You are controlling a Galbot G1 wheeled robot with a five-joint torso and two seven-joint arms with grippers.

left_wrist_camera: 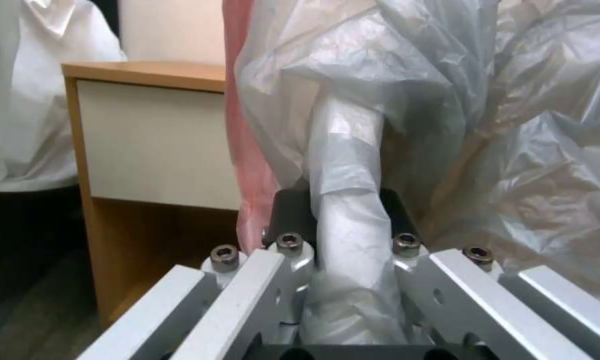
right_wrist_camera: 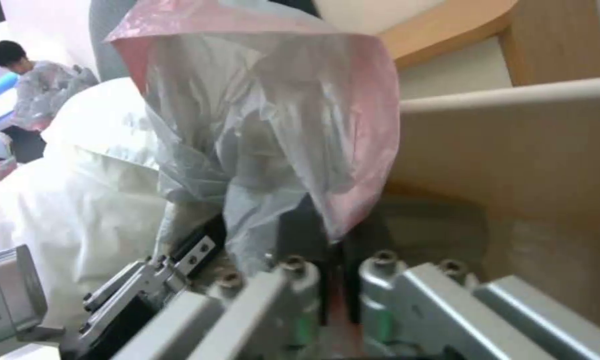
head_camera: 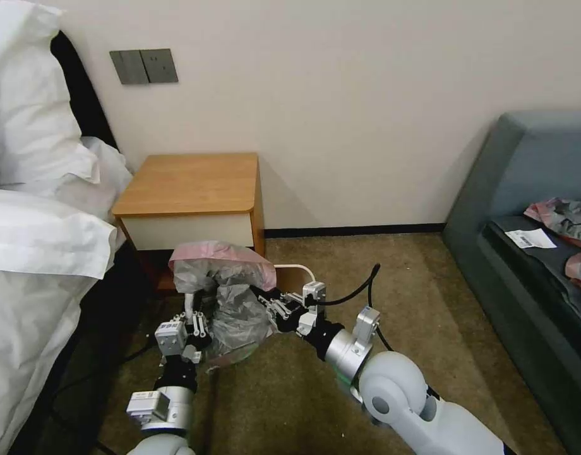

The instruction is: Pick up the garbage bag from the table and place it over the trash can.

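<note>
Gripping: left gripper [head_camera: 191, 316] and right gripper [head_camera: 265, 298] are each clenching the garbage bag [head_camera: 230, 297] above the trash can [head_camera: 297, 273]
Risking: thin film tearing; rim slipping free

White-and-silver arms [head_camera: 391, 385], black cables, hex screws.

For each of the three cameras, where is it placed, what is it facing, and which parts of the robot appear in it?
Head view: high on the robot, facing down and forward at the table; both arms show.
Left wrist view: behind the left tool, facing the garbage bag it clamps.
Right wrist view: behind the right tool, shut on the bag's pink rim, trash can beside.
Shared: bag and table in all three.
</note>
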